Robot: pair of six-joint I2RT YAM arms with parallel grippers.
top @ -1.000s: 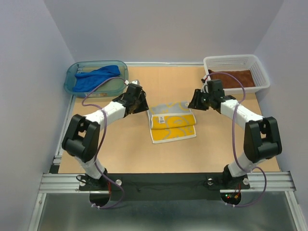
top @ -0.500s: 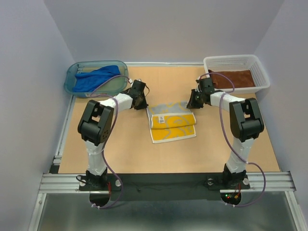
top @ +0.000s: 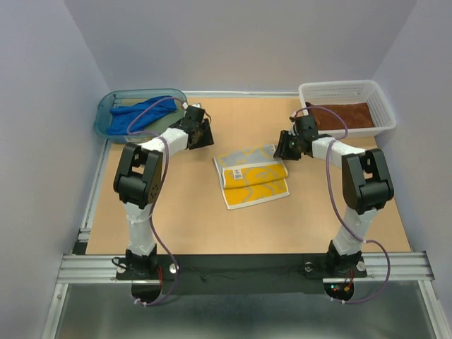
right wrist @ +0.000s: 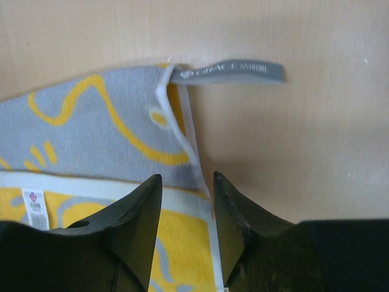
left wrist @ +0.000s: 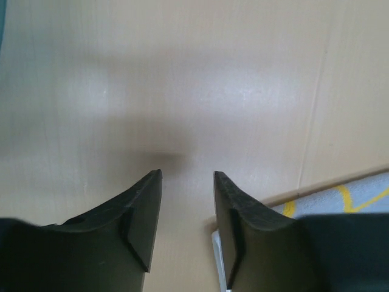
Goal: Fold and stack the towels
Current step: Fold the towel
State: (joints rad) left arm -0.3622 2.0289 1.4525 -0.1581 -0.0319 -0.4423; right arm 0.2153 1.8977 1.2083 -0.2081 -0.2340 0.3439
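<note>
The yellow towel (top: 253, 178) lies folded and slightly askew at the table's middle. In the right wrist view its grey-and-yellow patterned layer (right wrist: 103, 131) and grey label (right wrist: 228, 71) lie flat below my right gripper (right wrist: 187, 177). That gripper is open over the towel's right edge and holds nothing. My left gripper (left wrist: 187, 176) is open over bare table, and the towel's corner (left wrist: 340, 198) shows at its lower right. From above, the left gripper (top: 201, 134) is beyond the towel's far-left corner, the right gripper (top: 286, 147) at its far-right corner. The blue towel (top: 141, 115) lies bunched in a tub. The rust-brown towel (top: 342, 115) lies in a basket.
The teal tub (top: 106, 126) stands at the back left, close behind my left gripper. The white basket (top: 381, 106) stands at the back right. Grey walls enclose the table on three sides, and a metal rail (top: 240, 267) runs along the near edge.
The left gripper has drawn back from the yellow towel's far-left corner toward the tub. The towel's far edge now lies flat and the towel sits slightly turned.
</note>
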